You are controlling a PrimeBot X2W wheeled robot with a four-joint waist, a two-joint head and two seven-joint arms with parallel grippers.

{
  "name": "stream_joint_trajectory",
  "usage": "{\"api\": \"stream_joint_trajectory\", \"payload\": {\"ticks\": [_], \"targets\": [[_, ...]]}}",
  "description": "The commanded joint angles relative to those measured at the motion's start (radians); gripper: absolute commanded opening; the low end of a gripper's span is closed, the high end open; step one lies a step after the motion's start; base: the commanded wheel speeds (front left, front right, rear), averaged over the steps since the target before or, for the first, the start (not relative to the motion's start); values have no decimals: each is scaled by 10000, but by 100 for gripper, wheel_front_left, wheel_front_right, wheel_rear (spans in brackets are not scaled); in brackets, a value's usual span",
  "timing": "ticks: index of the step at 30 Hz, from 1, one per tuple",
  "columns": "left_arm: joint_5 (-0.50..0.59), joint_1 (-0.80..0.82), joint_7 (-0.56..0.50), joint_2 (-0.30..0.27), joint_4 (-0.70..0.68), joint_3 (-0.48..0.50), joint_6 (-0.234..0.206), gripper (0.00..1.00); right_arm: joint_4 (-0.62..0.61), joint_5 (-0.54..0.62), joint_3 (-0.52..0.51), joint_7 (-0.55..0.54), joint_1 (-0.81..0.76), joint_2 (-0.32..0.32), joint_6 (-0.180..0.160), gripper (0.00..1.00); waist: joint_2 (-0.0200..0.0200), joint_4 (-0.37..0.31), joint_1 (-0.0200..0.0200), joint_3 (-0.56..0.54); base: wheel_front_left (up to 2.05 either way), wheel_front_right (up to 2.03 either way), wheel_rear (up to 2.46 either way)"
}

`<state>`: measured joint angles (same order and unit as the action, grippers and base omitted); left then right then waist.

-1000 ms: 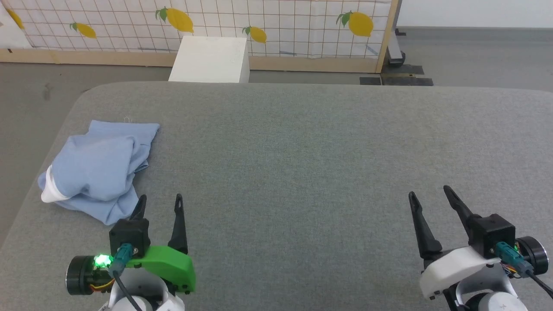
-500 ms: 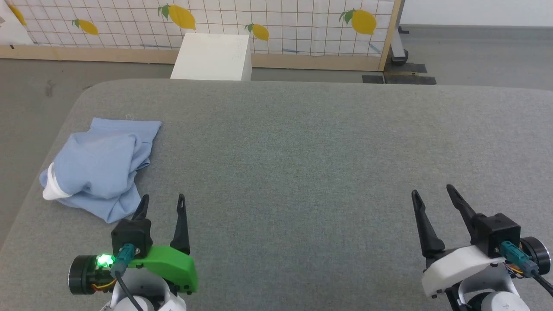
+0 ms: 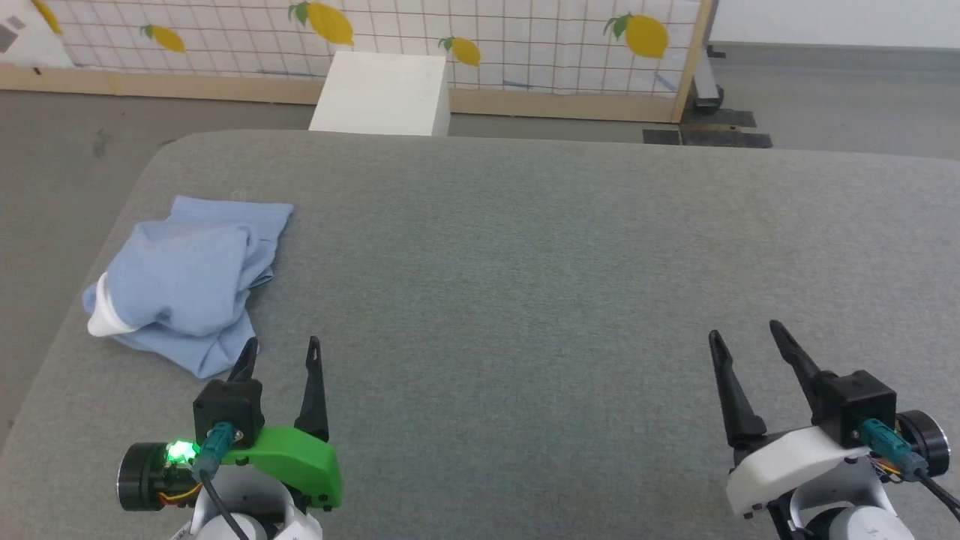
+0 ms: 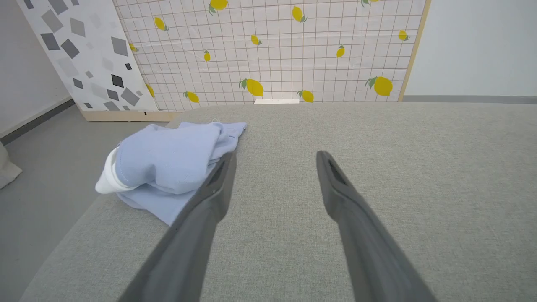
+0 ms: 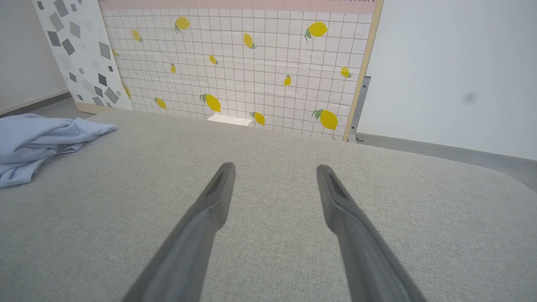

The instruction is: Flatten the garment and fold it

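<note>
While the garment (image 3: 184, 277) is lying bunched just beyond my left gripper (image 3: 282, 343), with it and my right gripper (image 3: 743, 330) gaping wide and empty, I am counting flattening and folding as undone.

Left gripper (image 3: 282, 342): two long black tapered fingers (image 3: 311, 390), black block base (image 3: 225, 401), bright green shell (image 3: 292, 461) with small screws (image 3: 324, 501) at its 5 o'clock edge. Lit green LED (image 3: 178, 451) at its 9 o'clock, teal plug (image 3: 216, 441), black cable (image 3: 217, 506). Right gripper (image 3: 742, 330): same fingers, white shell (image 3: 784, 457), second teal plug (image 3: 879, 437), round black motor cap (image 3: 924, 441) at 3 o'clock.
</note>
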<state>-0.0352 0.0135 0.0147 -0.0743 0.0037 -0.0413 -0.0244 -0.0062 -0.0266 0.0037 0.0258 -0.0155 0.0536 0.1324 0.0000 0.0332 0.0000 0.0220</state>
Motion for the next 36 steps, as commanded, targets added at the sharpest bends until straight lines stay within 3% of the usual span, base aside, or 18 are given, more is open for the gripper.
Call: {"api": "stream_joint_trajectory", "payload": {"ticks": [1, 21, 36], "targets": [[-52, 103, 41, -93, 31, -9, -51, 100, -82, 24, 19, -29, 149, -18, -11, 100, 0, 136, 0, 14, 0, 0, 0], [63, 180, 299, -415, 167, -335, -228, 100, -398, -362, 429, -325, -271, -25, -13, 100, 0, 2285, 0, -144, 0, 0, 0], [43, 191, 422, -607, 220, -615, -363, 100, -549, -608, 678, -460, -531, -29, -15, 100, 0, 3437, 0, -226, 0, 0, 0]]}}
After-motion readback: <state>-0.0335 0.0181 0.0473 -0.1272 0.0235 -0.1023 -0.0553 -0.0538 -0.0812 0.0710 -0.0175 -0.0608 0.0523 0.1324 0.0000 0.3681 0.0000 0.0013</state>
